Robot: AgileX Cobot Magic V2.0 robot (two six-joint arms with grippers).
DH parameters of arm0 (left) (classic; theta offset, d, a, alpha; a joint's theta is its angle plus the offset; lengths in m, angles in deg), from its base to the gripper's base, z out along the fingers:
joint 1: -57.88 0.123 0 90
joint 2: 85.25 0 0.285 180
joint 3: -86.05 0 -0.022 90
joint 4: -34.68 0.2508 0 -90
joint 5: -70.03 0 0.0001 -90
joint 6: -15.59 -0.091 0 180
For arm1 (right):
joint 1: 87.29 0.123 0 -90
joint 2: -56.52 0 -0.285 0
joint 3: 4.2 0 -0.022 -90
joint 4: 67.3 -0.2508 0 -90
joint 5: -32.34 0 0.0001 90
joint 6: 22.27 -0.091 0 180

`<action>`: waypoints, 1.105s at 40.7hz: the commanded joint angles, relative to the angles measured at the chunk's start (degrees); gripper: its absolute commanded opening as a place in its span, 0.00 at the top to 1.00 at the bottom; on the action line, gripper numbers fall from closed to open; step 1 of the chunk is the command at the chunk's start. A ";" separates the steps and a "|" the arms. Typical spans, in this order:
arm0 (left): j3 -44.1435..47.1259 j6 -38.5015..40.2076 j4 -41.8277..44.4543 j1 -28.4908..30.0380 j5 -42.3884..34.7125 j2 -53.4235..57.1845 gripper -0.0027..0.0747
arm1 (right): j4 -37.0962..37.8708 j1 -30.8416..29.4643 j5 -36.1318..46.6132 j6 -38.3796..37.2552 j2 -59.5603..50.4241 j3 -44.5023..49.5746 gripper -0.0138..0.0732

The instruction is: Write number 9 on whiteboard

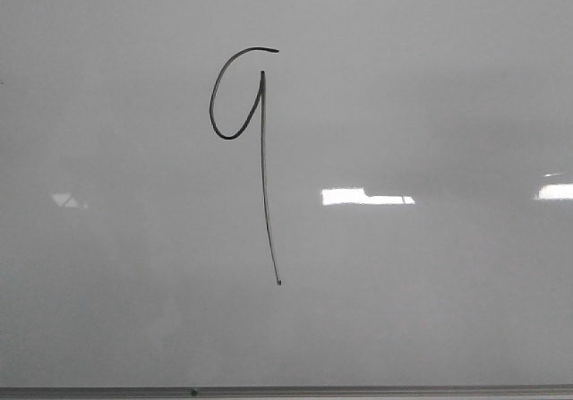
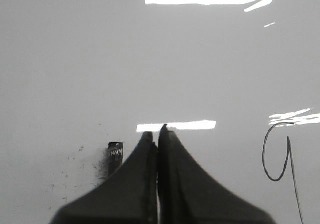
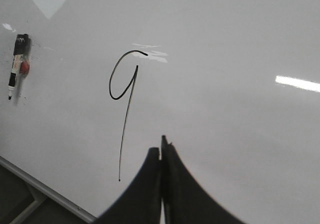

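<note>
From the left side first: my left gripper [image 2: 158, 133] has its fingers pressed together with nothing between them, hanging over bare whiteboard [image 2: 75, 58]. Just beside it, on the side away from the writing, I see the dark end of a marker [image 2: 115, 156] lying on the board among some black specks. In the right wrist view the same marker [image 3: 16, 63] lies well off to the side with a small red thing [image 3: 24, 68] next to it; what that is I cannot tell.

Moving toward the middle, the 9 [image 1: 246, 140] is already drawn on the board: a small oval loop up high and a long, slightly slanted tail running down toward the metal edge strip [image 1: 358, 390]. Its long axis runs nearly straight toward me in the front view, and the tail ends well short of the strip. From the left wrist the 9 [image 2: 280, 164] sits off to the gripper's right.

On the right, my right gripper [image 3: 162, 146] is also closed and empty, hovering near the tail's lower end, a little to its right. The 9 [image 3: 124, 98] lies ahead of it.

I judge the writing finished. Neither arm shows in the front view. If any touch-up were wanted, the left arm is nearer the marker and the right arm nearer the digit.
</note>
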 commanded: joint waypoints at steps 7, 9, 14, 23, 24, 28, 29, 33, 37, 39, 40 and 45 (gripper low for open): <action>-1.57 0.65 -0.33 -0.04 -2.39 0.15 0.99 | -1.23 -0.40 1.69 0.23 -0.02 -1.49 0.92; -1.57 0.65 -0.33 -0.04 -2.39 0.15 0.99 | -1.23 -0.40 1.69 0.23 -0.02 -1.49 0.92; -1.57 0.65 -0.33 -0.04 -2.39 0.15 0.99 | -1.23 -0.40 1.69 0.23 -0.02 -1.49 0.92; -1.57 0.65 -0.33 -0.04 -2.39 0.15 0.99 | -1.23 -0.40 1.69 0.23 -0.02 -1.49 0.92; -1.43 0.65 -0.33 -0.04 -2.73 0.15 0.99 | -1.23 -0.40 1.69 0.23 -0.02 -1.49 0.92; -0.50 6.71 8.45 -0.04 -2.49 0.69 0.99 | -1.23 -0.40 1.65 0.23 -0.02 -1.49 0.92; -0.23 13.38 13.17 -0.04 -2.01 1.02 0.99 | -1.23 -0.40 1.65 0.23 -0.02 -1.49 0.92; 1.40 38.42 37.87 -0.04 -1.35 2.33 0.99 | -1.23 -0.40 1.65 0.23 -0.02 -1.49 0.92; 4.51 46.35 43.89 0.98 -1.35 4.56 0.99 | -1.23 -0.40 1.57 0.23 -0.02 -1.49 0.92; 6.40 46.35 43.89 1.93 -1.35 6.08 0.99 | -1.23 -0.40 1.66 0.23 -0.02 -1.49 0.92; 7.52 46.35 43.89 2.36 -1.35 6.79 0.99 | -1.23 -0.40 1.66 0.23 -0.02 -1.49 0.92; 11.77 46.35 43.89 4.72 -1.35 11.35 0.99 | -1.23 -0.40 1.66 0.23 -0.02 -1.49 0.92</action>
